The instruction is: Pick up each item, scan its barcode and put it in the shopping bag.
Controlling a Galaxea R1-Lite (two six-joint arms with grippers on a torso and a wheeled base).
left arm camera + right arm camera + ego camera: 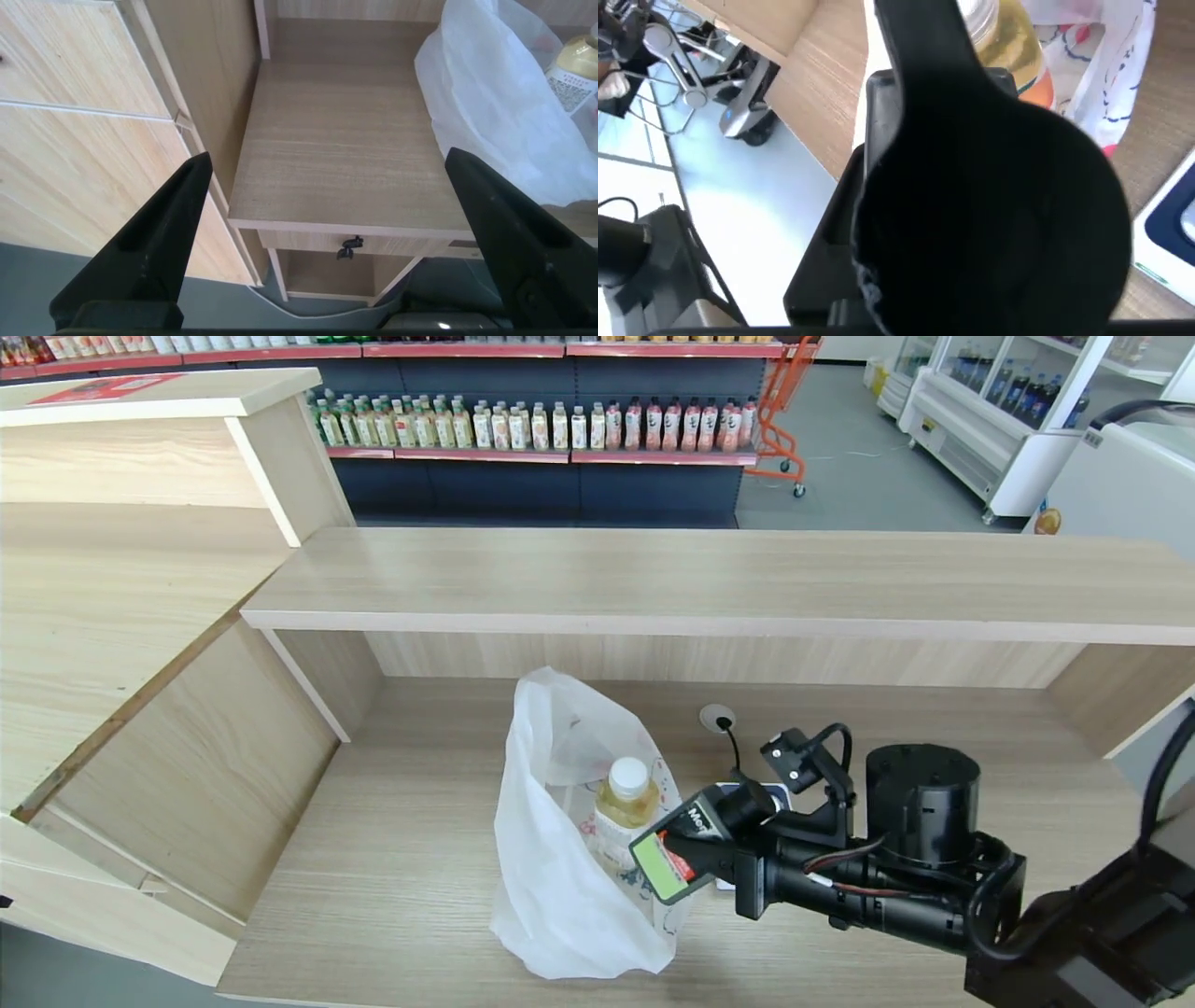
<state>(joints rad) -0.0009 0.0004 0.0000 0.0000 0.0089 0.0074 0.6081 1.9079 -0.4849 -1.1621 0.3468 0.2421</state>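
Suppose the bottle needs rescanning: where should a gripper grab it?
By the neck just under the white cap, coming from above: the bottle stands upright in the shopping bag, whose walls surround its body, leaving only the top open.

The left hand (pixel 327 159) is open: its two fingers (pixel 149 252) stand wide apart with nothing between them, angled forward and down. The right arm (pixel 878 891) lies stretched nearly level, running from the robot's right towards its left. The right hand (pixel 714 854) at its end is closed on a black item (pixel 665 870) with a green face, which projects beyond the fingertips.
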